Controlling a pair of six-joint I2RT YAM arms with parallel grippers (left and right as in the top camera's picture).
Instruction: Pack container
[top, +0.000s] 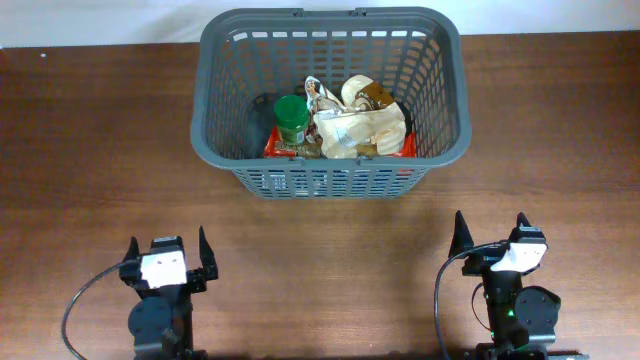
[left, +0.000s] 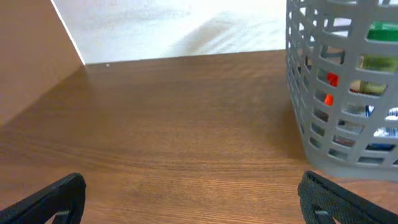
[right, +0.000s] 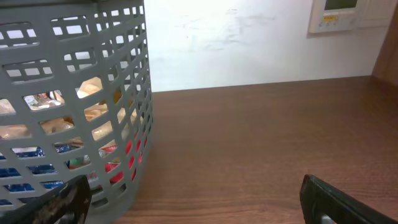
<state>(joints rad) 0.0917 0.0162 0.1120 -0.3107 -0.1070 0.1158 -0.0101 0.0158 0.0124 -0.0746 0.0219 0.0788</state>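
**A:** Where does the container (top: 330, 182) stand?

**B:** At the upper middle of the overhead view, upright on the brown table (top: 100, 150).

**A:** What lies inside it?

**B:** A green-lidded jar (top: 292, 112) is toward the left of the base. A crumpled beige bag (top: 360, 130) lies just beside it on the right, and red packaging (top: 406, 146) shows at the bag's edge.

**A:** And the left gripper (top: 168, 240)?

**B:** It is at the lower left of the frame, well apart from the container. Its jaws are spread wide with nothing between them. In its wrist view the dark fingers (left: 46, 199) sit in the bottom corners, and the container's lattice wall fills the upper right.

**A:** The right gripper (top: 490, 225)?

**B:** At the lower right, likewise parted and empty. Its wrist view has the fingers (right: 342, 202) in the bottom corners and the container at the left. Coloured packets are visible through the slots.
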